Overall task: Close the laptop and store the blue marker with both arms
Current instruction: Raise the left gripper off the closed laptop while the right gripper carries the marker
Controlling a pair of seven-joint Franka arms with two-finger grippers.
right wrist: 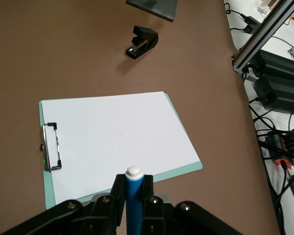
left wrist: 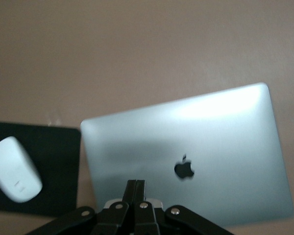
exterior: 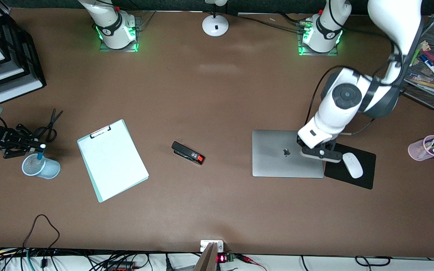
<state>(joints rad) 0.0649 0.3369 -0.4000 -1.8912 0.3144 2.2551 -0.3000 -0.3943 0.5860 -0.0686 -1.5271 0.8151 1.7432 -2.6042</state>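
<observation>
The laptop [exterior: 277, 158] lies closed on the table toward the left arm's end, silver lid up with the dark apple logo; it also shows in the left wrist view [left wrist: 210, 132]. My left gripper [exterior: 320, 153] is shut and empty, well above the laptop's edge beside the mouse pad; in the left wrist view [left wrist: 135, 183] its fingers are pressed together. My right gripper [exterior: 38, 146] is shut on the blue marker [exterior: 41, 150] and holds it upright over a pale blue cup [exterior: 38, 167] at the right arm's end. The right wrist view shows the marker [right wrist: 134, 196], white tip out, between the fingers [right wrist: 118, 188].
A clipboard with white paper [exterior: 112, 160] and a black stapler [exterior: 188, 152] lie mid-table. Scissors [exterior: 49, 124] lie by the blue cup. A white mouse [exterior: 352, 165] sits on a black pad [exterior: 364, 177]. A pink pen cup [exterior: 426, 147], a mesh tray [exterior: 433, 99] and black trays [exterior: 32, 56] stand at the ends.
</observation>
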